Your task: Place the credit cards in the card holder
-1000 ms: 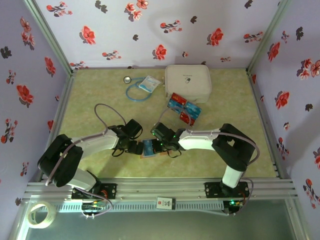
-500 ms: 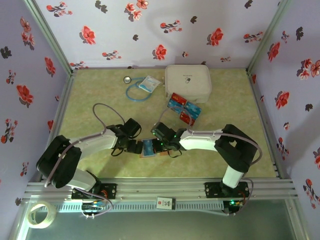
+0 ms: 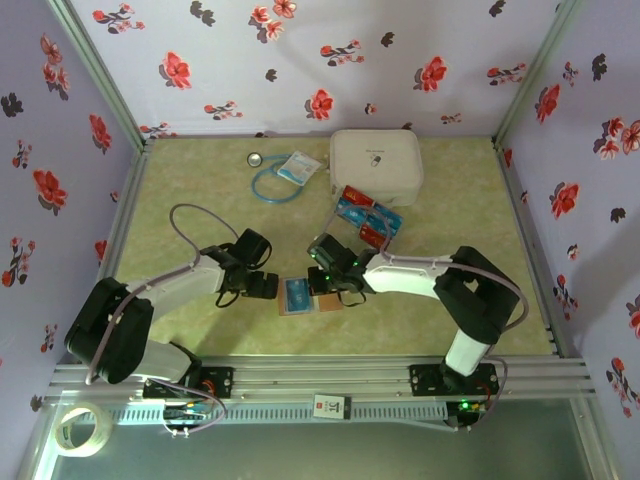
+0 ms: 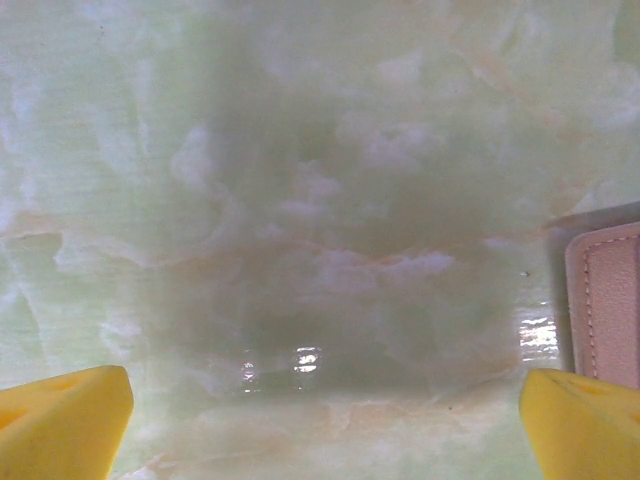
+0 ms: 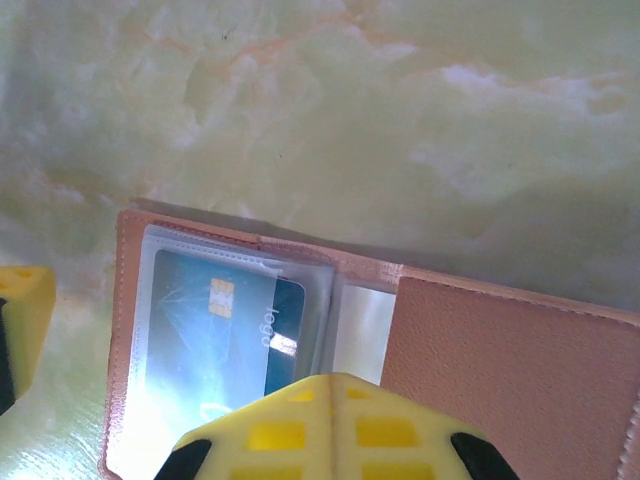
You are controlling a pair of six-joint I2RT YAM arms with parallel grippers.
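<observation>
Tape roll (image 3: 80,428) is nearest, on the frame left of the arm bases. The wallet (image 3: 305,298) lies open on the near middle of the table (image 3: 436,331), between the two grippers. One blue card (image 5: 215,320) sits in the clear sleeve in its left half. The right gripper (image 3: 324,282) is over the wallet's right half with its fingers pressed together and tips at the fold; can't tell if they touch it. The left gripper (image 3: 263,286) is just left of the wallet, low over bare table. Its fingertips (image 4: 60,420) are spread wide and empty, with the wallet edge beside the right one. Further back, loose red and blue cards (image 3: 368,217) are heaped right of centre, just in front of the white case (image 3: 375,165). Left of the case are a blue cord loop (image 3: 268,185), a small packet (image 3: 299,168) and a round silver thing (image 3: 256,158).
</observation>
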